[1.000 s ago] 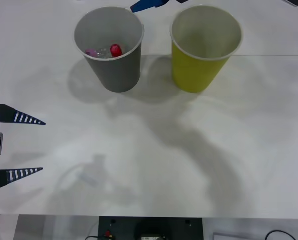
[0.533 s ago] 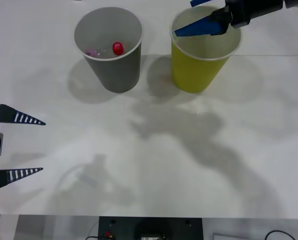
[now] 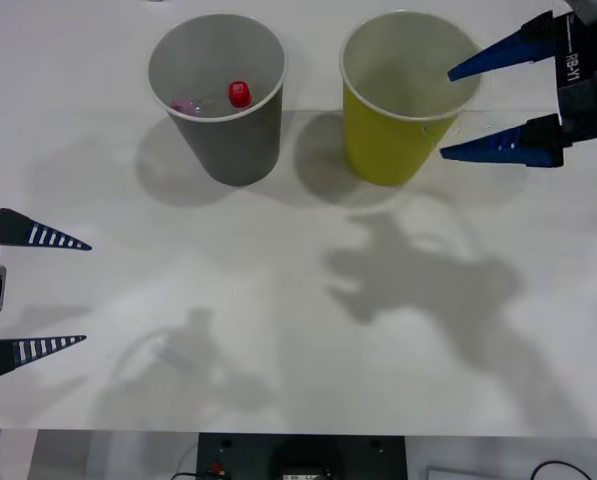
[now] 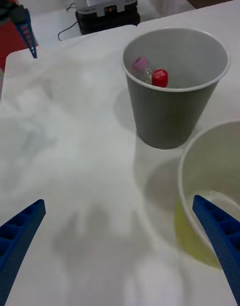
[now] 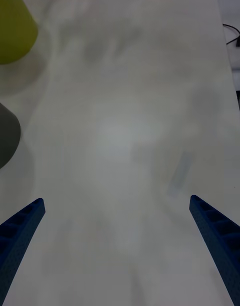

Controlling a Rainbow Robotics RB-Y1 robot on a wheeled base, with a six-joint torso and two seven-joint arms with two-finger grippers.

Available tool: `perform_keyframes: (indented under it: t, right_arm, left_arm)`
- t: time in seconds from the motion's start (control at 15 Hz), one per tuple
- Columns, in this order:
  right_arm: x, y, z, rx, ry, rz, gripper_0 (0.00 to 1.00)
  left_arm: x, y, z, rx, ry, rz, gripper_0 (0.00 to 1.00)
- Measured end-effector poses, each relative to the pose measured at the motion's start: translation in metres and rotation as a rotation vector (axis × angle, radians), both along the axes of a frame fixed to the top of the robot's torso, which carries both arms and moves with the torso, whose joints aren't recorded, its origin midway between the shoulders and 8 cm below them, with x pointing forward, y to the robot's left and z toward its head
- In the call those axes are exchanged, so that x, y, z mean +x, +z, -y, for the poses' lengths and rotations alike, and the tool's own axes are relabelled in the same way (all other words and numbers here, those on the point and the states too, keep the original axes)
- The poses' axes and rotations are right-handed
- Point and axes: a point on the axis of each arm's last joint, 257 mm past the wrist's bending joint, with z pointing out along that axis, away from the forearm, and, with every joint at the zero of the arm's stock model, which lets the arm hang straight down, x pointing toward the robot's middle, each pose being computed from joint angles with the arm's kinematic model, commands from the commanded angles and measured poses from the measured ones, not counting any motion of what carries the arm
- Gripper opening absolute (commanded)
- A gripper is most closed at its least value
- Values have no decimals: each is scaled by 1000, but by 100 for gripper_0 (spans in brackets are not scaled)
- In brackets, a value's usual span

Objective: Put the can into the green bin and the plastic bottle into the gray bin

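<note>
Left gripper (image 3: 73,292) sits at the lower left edge of the front view, well above the white table (image 3: 278,330), fingers spread wide, holding nothing. Gray bin (image 3: 221,100) stands upright at upper centre-left; the plastic bottle (image 3: 226,98) lies inside it, red cap (image 3: 239,93) up near the right wall, pale label end toward the left. Green bin (image 3: 403,100) stands upright just beside the gray bin, to its right, not touching; its white inside shows no contents. Right gripper (image 3: 446,113) is at the upper right, fingers spread wide and empty, the upper tip over the green bin's rim, the lower tip beside its outer wall.
</note>
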Motion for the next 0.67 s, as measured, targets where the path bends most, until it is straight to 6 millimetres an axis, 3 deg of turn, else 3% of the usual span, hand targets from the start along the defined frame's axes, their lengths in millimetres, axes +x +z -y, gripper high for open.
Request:
perform_keyframes:
  t: [0.33,0.67]
  right_arm:
    - [-25,-51,37,-50,61,32,100]
    - [-45,-100,63,-81,108,81,100]
  left_arm:
    - [0,0,0,0,0,0,100]
    - [0,0,0,0,0,0,100]
